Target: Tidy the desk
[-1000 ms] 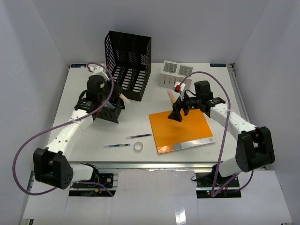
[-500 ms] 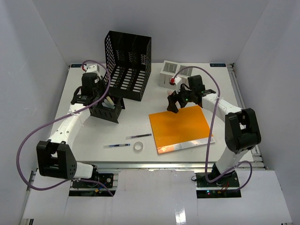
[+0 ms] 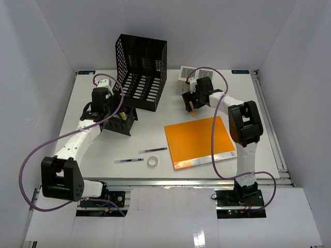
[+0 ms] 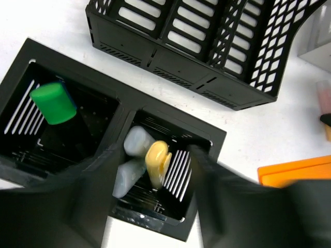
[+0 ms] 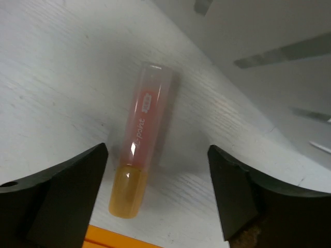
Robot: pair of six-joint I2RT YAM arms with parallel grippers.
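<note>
The white desk holds scattered items. A small black two-compartment organizer holds a green-capped item on its left and a yellow marker with pale items on its right. My left gripper hovers open just above the right compartment, touching nothing; from above it is at the organizer. A pink marker with an orange cap lies on the desk. My right gripper is open, low over the desk, with the marker just inside its left finger.
A tall black mesh file rack stands behind the organizer. A white box is just behind the right gripper. An orange folder lies centre-right. Two pens and a tape roll lie near the front.
My right gripper has moved from over the orange folder back to the pink marker by the white box. My left gripper has shifted down and left over the organizer.
</note>
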